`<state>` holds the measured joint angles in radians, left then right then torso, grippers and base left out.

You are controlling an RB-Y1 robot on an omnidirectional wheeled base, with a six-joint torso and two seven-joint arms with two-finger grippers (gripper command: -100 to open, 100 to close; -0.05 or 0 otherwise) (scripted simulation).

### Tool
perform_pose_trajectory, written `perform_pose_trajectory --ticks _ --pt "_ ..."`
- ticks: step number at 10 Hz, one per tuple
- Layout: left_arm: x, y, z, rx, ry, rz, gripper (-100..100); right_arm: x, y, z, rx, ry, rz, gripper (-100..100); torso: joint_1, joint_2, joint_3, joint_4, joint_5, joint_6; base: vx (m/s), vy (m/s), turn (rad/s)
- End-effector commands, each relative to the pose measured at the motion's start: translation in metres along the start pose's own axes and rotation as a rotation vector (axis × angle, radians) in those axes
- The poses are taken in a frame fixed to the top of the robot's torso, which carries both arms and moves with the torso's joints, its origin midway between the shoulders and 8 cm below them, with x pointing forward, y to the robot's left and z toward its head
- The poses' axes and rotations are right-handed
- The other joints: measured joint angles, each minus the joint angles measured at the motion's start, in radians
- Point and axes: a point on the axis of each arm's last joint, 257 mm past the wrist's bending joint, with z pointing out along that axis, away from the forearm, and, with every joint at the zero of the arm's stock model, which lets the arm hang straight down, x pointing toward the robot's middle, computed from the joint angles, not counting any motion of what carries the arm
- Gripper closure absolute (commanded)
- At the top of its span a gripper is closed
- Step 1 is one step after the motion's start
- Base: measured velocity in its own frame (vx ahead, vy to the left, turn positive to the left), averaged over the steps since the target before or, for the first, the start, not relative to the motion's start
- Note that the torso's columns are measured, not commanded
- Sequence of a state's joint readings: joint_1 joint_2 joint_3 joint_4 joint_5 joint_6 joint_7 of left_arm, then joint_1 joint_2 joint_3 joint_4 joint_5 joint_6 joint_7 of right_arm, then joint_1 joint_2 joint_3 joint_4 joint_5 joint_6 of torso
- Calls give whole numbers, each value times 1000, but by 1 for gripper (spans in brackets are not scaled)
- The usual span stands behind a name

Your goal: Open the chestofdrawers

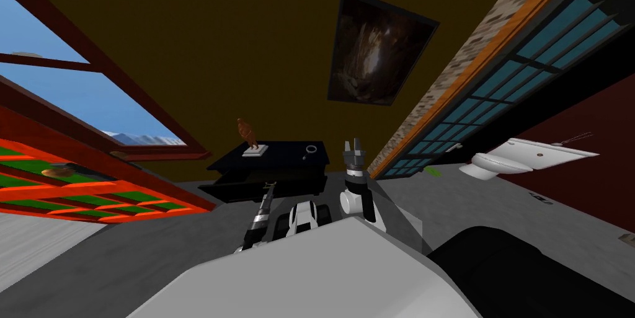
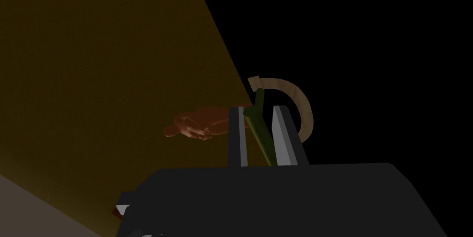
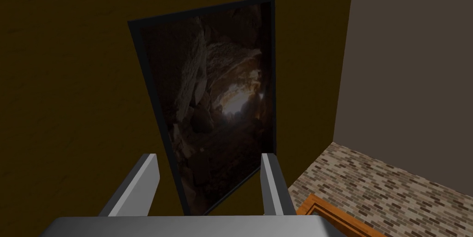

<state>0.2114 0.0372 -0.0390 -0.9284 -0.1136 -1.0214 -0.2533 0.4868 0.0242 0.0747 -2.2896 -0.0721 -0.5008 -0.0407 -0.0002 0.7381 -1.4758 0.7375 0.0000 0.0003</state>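
Black chest of drawers (image 1: 279, 160) against the ochre wall, straight ahead. The left end effector (image 1: 269, 188) reaches to the chest's front, where a low black slab, apparently a drawer (image 1: 235, 189) partly out, juts forward. In the left wrist view its fingers (image 2: 238, 132) are closed on a thin dark green bar (image 2: 259, 125), probably that drawer's handle. The right end effector (image 1: 354, 148) is raised beside the chest's right end, fingers apart and empty. A brown figurine (image 1: 247, 131) on a white base stands on the chest's top. The drawer should be rigid and slide with modest resistance. The slim, stiff bar may slip between smooth blades, so it is best held at mid-length and drawn square to the front
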Motion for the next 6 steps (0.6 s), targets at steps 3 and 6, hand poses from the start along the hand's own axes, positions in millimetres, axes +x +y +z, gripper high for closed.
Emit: perform_pose_trajectory --ticks 3,6 --pt "4 6 32 11 27 -3 100 0 0 0 0 0 0 0 -1 -2 -1 0 0 1 -104 -12 61" --pt "5 4 50 26 37 -5 100 0 0 0 0 0 0 0 -1 1 0 1 -1 -1 -88 -13 49"
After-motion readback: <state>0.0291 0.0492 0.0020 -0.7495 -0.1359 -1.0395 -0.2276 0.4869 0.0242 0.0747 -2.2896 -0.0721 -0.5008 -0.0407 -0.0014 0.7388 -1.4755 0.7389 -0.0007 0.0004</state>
